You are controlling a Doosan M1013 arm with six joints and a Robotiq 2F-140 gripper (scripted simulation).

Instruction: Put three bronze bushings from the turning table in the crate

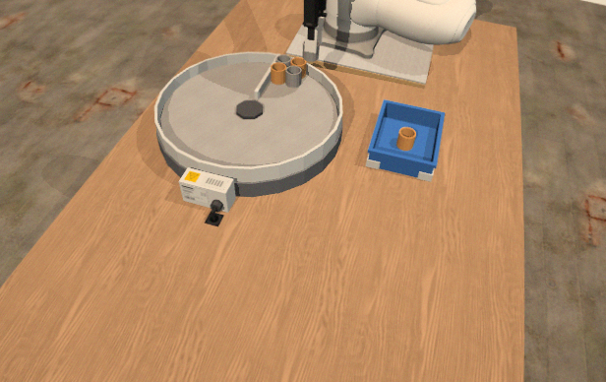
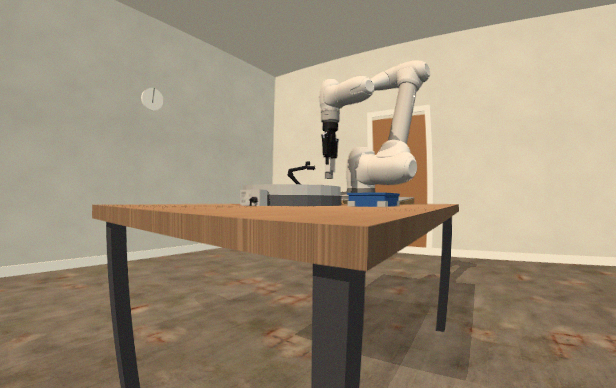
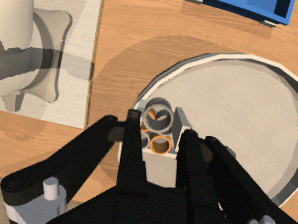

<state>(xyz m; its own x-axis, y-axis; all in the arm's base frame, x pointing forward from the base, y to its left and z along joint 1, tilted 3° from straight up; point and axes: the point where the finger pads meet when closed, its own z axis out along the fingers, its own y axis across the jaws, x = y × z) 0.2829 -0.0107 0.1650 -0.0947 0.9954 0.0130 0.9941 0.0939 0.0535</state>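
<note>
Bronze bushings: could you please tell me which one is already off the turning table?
The bronze cylindrical bushing standing upright in the blue crate; the other two stand on the grey round turning table.

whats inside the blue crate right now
One bronze cylindrical bushing stands upright near the middle of the blue plastic crate. Nothing else shows on the crate's floor. The near wall's inner face and the floor under the bushing are hidden.
</note>
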